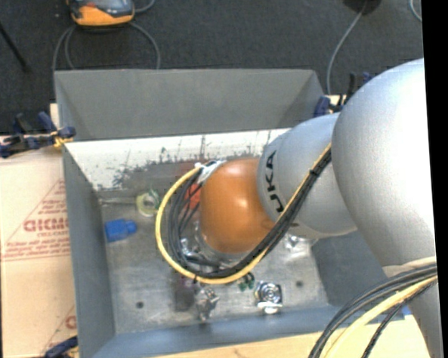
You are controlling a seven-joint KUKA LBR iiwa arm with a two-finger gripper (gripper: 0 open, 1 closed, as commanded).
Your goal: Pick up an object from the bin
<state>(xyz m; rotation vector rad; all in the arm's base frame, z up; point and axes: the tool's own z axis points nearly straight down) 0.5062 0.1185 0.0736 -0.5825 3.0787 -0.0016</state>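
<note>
Arm was in from the right, wrist pitched down into the bin (84, 243), orange cover (229, 208) facing the camera. That pose put the cover and the yellow/black cables (167, 231) right across the tool, so most of the working end was masked from where I stood. Gripper (204, 304) tip poked out below the cable loop, low over the bin floor, near the front wall, left of centre. Couldn't tell if it was open or closed, or whether it had anything. Nothing visibly clamped, so I wouldn't call it a grasp.

Nearest candidates:
- small dark piece (186, 294), just beside the tip on its left; touching or not, I couldn't say
- shiny metal piece (269, 294) with a green bit next to it, near on the right

My guess: the dark piece was the target, since the tool sat low and almost on it. Guess only.

Rest lay well apart: blue piece (120, 230) by the left wall, pale ring (147, 202) behind it toward the back, small white piece (292, 244) tucked under the arm on the right. Spread out, no heap, so a straight-down approach made sense: no neighbours to shove. Risk I saw: front wall close to the tool, little room to open toward it.
</note>
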